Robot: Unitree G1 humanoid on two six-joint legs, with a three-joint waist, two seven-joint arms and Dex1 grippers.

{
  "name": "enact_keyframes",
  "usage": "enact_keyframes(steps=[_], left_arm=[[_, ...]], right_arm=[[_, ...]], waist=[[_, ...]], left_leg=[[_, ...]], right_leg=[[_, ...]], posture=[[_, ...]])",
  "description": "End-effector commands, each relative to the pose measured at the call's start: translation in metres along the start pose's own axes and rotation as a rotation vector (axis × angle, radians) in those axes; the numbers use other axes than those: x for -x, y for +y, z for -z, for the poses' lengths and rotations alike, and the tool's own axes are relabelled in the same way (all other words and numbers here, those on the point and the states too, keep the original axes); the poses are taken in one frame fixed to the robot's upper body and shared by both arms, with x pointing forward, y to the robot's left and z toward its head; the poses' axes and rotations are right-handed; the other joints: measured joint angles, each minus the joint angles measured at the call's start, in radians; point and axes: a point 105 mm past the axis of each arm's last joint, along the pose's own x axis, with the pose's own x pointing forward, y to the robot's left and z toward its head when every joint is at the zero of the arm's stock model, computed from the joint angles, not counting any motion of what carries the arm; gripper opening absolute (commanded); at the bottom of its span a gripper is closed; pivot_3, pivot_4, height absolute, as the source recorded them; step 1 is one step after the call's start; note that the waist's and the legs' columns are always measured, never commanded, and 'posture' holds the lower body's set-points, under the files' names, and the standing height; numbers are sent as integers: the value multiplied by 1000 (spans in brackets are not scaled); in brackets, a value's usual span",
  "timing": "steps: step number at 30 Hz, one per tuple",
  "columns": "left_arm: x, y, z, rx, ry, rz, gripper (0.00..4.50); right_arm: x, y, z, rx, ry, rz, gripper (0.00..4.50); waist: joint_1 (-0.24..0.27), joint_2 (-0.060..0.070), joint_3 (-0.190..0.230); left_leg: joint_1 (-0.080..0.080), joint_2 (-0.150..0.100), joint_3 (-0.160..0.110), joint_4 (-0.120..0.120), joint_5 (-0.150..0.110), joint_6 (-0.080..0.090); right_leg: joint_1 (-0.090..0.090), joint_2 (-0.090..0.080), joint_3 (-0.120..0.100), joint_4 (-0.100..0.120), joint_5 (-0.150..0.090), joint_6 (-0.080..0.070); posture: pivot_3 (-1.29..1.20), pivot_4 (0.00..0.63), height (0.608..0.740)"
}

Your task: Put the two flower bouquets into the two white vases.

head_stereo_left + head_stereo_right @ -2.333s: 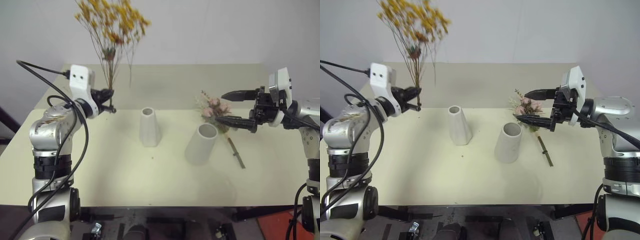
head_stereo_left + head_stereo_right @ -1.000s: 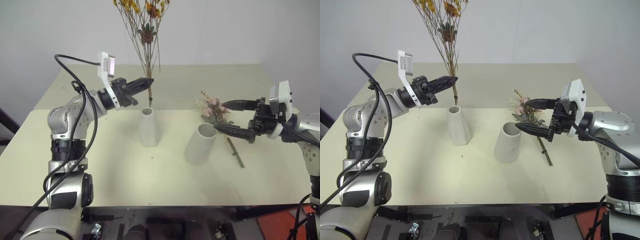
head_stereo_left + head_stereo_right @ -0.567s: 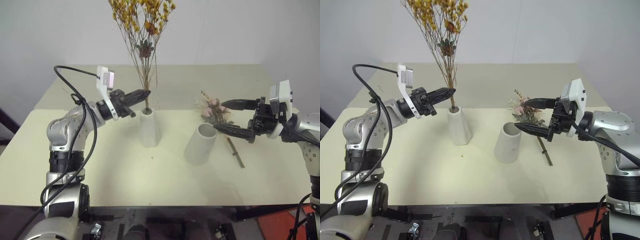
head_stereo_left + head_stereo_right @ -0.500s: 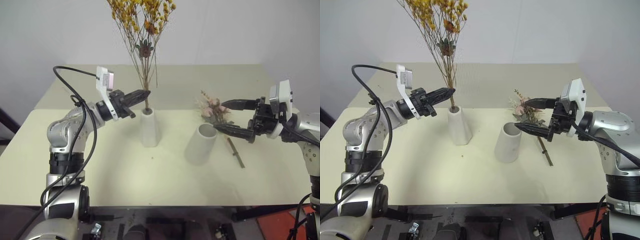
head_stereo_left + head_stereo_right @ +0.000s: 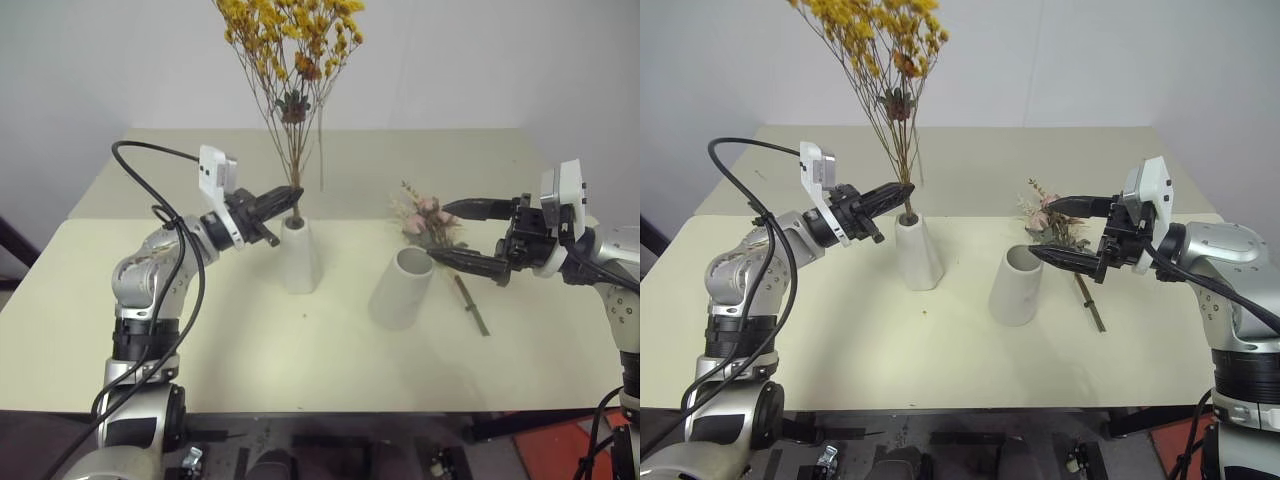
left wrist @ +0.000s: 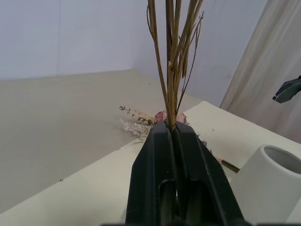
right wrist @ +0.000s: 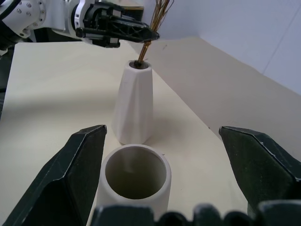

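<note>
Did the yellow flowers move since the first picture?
Yes. The yellow flowers went right: the left gripper now holds their stems in the slim vase, which stayed put on the table.

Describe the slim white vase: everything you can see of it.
The slim white vase is plain matte white, with softly faceted sides tapering from a broad base to a narrow neck. It stands upright on the pale table, left of the wider vase and apart from it. The brown stems of the yellow bouquet enter its small round mouth. The left gripper is shut on those stems just above the rim; whether it touches the vase cannot be told.
</note>
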Motion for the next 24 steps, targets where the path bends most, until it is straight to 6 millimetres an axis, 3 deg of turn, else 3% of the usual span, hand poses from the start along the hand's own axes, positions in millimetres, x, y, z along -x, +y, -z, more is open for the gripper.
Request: enact_keyframes(steps=[1, 24], left_arm=[[-1, -4, -13, -56, -39, 3, 21], [6, -11, 3, -40, -14, -17, 21]], right_arm=[[8, -2, -14, 45, -19, 24, 4500], [8, -2, -13, 43, -20, 29, 4500]], waist=[[0, 0, 0], [0, 0, 0]], left_leg=[[0, 0, 0, 0, 0, 0], [0, 0, 0, 0, 0, 0]], right_leg=[[0, 0, 0, 0, 0, 0], [0, 0, 0, 0, 0, 0]], posture=[[0, 150, 740], [0, 150, 740]])
